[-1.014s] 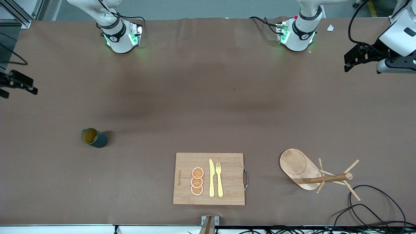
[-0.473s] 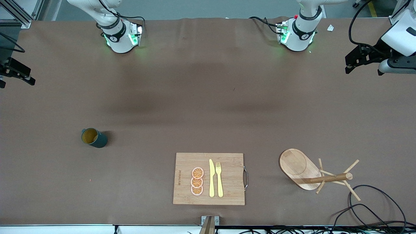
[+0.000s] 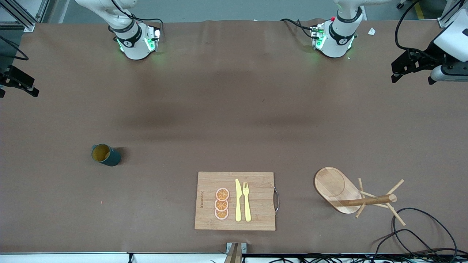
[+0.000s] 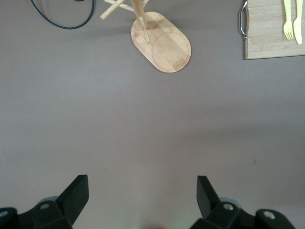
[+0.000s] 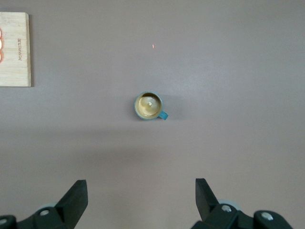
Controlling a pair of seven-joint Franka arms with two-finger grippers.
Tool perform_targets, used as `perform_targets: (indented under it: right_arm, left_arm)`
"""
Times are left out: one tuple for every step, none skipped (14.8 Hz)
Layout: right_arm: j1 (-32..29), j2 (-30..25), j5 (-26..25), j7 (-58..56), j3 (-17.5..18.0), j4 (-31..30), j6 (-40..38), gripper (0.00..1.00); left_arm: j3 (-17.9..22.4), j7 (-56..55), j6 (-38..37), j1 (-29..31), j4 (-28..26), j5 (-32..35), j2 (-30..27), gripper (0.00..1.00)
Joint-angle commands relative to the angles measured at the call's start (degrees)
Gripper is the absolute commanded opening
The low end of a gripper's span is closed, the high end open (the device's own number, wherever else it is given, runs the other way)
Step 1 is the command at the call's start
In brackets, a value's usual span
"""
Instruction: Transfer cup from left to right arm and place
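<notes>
Cup [image 3: 105, 155]: upright on the table [image 3: 234, 120], toward the right arm's end, mouth up, handle toward that end's table edge; bare cloth on all sides.
Right gripper [image 5: 138, 202]: raised above the table's end edge, fingers wide apart, holding nothing.
Left gripper [image 4: 142, 198]: high over the left arm's end, fingers spread, holding nothing.
Cutting board [image 3: 235, 201]: at the near edge, mid-table, well apart from cup.
Mug tree [image 3: 356, 195]: near edge, toward the left arm's end.

Upright cup [image 5: 149, 106] on table [image 5: 228, 62], below wide-open right tool [image 5: 141, 200], board corner [image 5: 14, 50]
</notes>
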Motion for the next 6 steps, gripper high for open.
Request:
perform_targets:
  right_arm:
    - [0.6, -0.4, -1.1, 1.2, 0.1, 0.9, -0.1, 1.00]
    - [0.9, -0.4, -1.1, 1.2, 0.1, 0.9, -0.2, 1.00]
    - [0.9, -0.4, -1.1, 1.1, 0.1, 0.9, -0.2, 1.00]
    - [0.9, -0.4, -1.1, 1.1, 0.1, 0.9, -0.2, 1.00]
    - [0.9, -0.4, -1.1, 1.0, 0.1, 1.1, -0.2, 1.00]
    - [0.9, -0.4, -1.1, 0.9, 0.1, 1.1, -0.2, 1.00]
  left_arm:
    - [-0.8, 0.9, -0.2, 0.1, -0.1, 1.0, -0.8, 1.00]
    - [-1.0, 0.9, -0.4, 0.1, 0.0, 0.9, -0.8, 1.00]
    - [-1.0, 0.7, -0.5, 0.1, 0.0, 0.7, -0.8, 1.00]
    - [-1.0, 0.2, -0.5, 0.0, 0.0, 0.4, -0.9, 1.00]
    - [-1.0, 0.1, -0.5, 0.0, 0.0, 0.2, -0.9, 1.00]
    - [-1.0, 0.2, -0.5, 0.0, 0.0, 0.1, -0.9, 1.00]
